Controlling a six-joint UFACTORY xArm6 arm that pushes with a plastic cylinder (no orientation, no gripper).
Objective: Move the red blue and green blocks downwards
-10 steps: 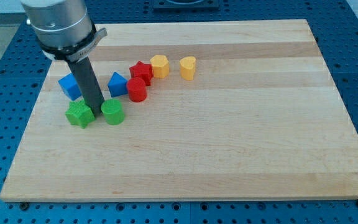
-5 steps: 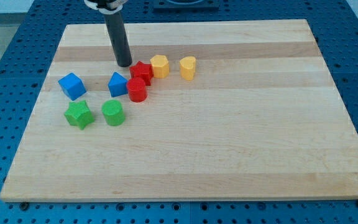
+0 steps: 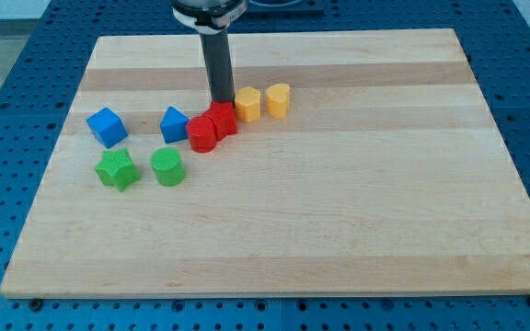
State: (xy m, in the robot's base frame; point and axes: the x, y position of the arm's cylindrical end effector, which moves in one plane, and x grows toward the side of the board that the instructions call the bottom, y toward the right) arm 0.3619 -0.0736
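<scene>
Red star block (image 3: 221, 119): my tip (image 3: 220, 101) touches its top side; it has slid down against the red cylinder (image 3: 202, 135).
Blue blocks: wedge (image 3: 174, 123) just left of the star, cube (image 3: 107, 127) farther left.
Green blocks: cylinder (image 3: 167, 166) and star (image 3: 117, 170) lower left.
Yellow blocks: (image 3: 247, 104), (image 3: 278, 99) right of the star.
Room: open board (image 3: 339, 211) below.
Tip: bare rod, holds nothing.

**Clearance: crowded upper left, open elsewhere**

My tip (image 3: 221, 101) sits against the top of the red star block (image 3: 222, 119). Red cylinder (image 3: 201, 135), blue block (image 3: 174, 123) and yellow hexagon block (image 3: 247, 104) pack around it. Lanes open below the green star block (image 3: 117, 170) and green cylinder (image 3: 167, 166).
</scene>
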